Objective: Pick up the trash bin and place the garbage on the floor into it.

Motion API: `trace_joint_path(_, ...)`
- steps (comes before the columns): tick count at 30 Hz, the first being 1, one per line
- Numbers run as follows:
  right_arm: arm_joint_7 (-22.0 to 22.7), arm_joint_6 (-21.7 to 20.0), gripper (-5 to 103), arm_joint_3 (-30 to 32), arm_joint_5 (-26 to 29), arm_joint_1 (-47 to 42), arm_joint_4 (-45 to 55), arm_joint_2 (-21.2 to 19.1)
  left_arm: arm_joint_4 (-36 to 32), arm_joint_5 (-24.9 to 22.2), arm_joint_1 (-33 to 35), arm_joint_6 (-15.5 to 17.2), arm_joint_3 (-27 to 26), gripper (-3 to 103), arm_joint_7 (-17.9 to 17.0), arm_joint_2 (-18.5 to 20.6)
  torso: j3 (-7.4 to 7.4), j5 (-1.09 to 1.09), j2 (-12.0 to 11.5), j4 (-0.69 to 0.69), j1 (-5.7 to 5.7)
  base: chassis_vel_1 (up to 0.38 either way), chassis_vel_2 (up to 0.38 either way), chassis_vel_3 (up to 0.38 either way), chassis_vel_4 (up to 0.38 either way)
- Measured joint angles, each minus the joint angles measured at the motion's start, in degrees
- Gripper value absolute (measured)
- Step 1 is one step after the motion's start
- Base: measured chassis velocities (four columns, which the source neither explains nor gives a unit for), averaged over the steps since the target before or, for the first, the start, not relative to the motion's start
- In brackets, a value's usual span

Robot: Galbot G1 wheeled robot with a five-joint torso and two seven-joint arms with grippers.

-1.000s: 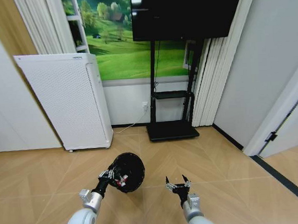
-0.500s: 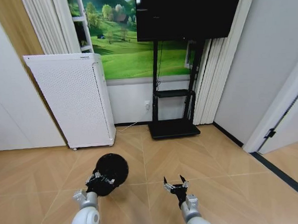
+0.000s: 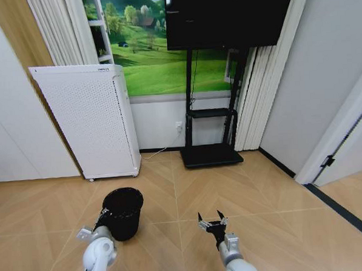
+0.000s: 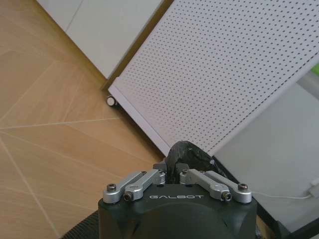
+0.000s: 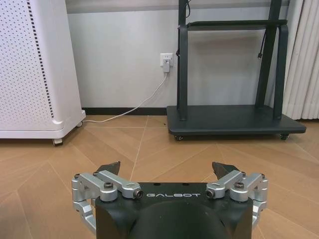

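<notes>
Left gripper jaws clamped on trash bin rim; bin contents hidden. Right gripper jaws apart, empty.

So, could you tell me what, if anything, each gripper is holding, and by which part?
The left gripper holds the black mesh trash bin by its rim, on its left side. The right gripper is open and holds nothing.

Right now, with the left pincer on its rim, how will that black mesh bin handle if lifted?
The trash bin looks thin mesh, so probably light. Held by the left pincer at one rim edge, it may swing or tilt. Its round shape could roll if dropped.
</notes>
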Motion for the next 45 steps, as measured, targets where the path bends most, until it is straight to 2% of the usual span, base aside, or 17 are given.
trace_joint_path(2, -0.8, 0.1, 100, 0.1, 0.0, 0.1, -0.5, 0.1, 1.9, 0.1, -0.8, 0.3, -0.4, 8, 2.8, 0.1, 0.00, 0.00, 0.0, -0.01, 0.00, 0.000, 0.000, 0.000, 0.000)
trace_joint_path(5, -1.0, 0.2, 100, 0.1, -0.1, 0.4, -1.0, 0.1, 3.4, -0.1, -1.2, 0.3, -0.5, 8, 4.5, 0.4, 0.00, -0.02, 0.0, -0.04, 0.00, 0.000, 0.000, 0.000, 0.000)
trace_joint_path(7, -1.3, 0.4, 100, 0.0, -0.1, 0.7, -1.4, 0.1, 5.4, -0.4, -1.4, 0.3, -1.7, 8, 8.7, 0.4, -0.01, 0.00, 0.0, -0.01, 0.00, 0.000, 0.000, 0.000, 0.000)
trace_joint_path(8, -1.3, 0.4, 100, 0.0, -0.1, 0.7, -1.4, 0.1, 5.4, -0.4, -1.4, 0.3, -1.7, 8, 8.7, 0.4, -0.01, 0.00, 0.0, -0.01, 0.00, 0.000, 0.000, 0.000, 0.000)
trace_joint_path(9, -1.8, 0.5, 100, 0.0, -0.2, 1.0, -1.7, 0.1, 7.1, -0.6, -1.8, 0.3, -2.7, 8, 11.3, 0.6, 0.00, -0.01, 0.0, 0.00, 0.00, 0.000, 0.000, 0.000, 0.000)
trace_joint_path(13, -2.3, 0.5, 100, -0.2, -0.5, 1.7, -2.3, 0.0, 9.1, -1.1, -2.0, 0.1, -3.5, 8, 13.3, 1.0, 0.00, -0.02, 0.0, -0.01, -0.01, 0.000, 0.000, 0.000, 0.000)
trace_joint_path(15, -2.4, 0.4, 100, -0.5, -0.5, 2.6, -2.8, 0.0, 10.7, -1.8, -2.0, 0.1, -4.8, 8, 15.9, 1.2, 0.00, 0.00, 0.0, 0.00, -0.01, 0.000, 0.000, 0.000, 0.000)
trace_joint_path(16, -2.4, 0.4, 100, -0.5, -0.5, 2.6, -2.8, 0.0, 10.7, -1.8, -2.0, 0.1, -4.8, 8, 15.9, 1.2, 0.00, 0.00, 0.0, 0.00, -0.01, 0.000, 0.000, 0.000, 0.000)
trace_joint_path(19, -2.4, 0.1, 100, -0.8, -0.5, 3.2, -2.9, 0.2, 12.7, -3.1, -2.5, 0.7, -5.7, 8, 18.9, 1.5, 0.00, -0.02, 0.0, -0.01, -0.01, 0.000, 0.000, 0.000, 0.000)
trace_joint_path(28, -2.2, -0.1, 100, -0.9, -0.5, 3.7, -3.3, 0.4, 17.1, -6.5, -4.5, 1.4, -6.6, 8, 20.4, 1.8, 0.00, -0.01, 0.0, -0.01, -0.01, 0.000, 0.000, 0.000, 0.000)
trace_joint_path(38, -2.2, -0.8, 100, -1.5, -0.5, 4.5, -4.1, 0.7, 18.9, -6.8, -4.7, 1.4, -6.9, 8, 20.4, 2.4, -0.01, -0.01, 0.0, -0.02, -0.01, 0.000, 0.000, 0.000, 0.000)
trace_joint_path(40, -2.2, -1.2, 100, -2.1, -0.5, 5.3, -4.6, 1.1, 18.4, -6.4, -4.3, 1.4, -7.1, 19, 20.0, 2.7, -0.01, 0.00, 0.0, 0.00, -0.01, 0.000, 0.000, 0.000, 0.000)
trace_joint_path(42, -2.2, -1.3, 100, -2.3, -0.4, 5.7, -4.9, 1.2, 18.2, -6.1, -4.1, 1.4, -7.2, 19, 19.9, 2.8, -0.01, 0.00, 0.0, -0.01, -0.01, 0.000, 0.000, 0.000, 0.000)
trace_joint_path(45, -2.2, -1.6, 100, -2.5, -0.3, 6.4, -5.3, 1.6, 18.1, -5.6, -3.8, 1.4, -7.5, 34, 19.7, 3.0, -0.01, 0.00, 0.0, 0.00, -0.01, 0.000, 0.000, 0.000, 0.000)
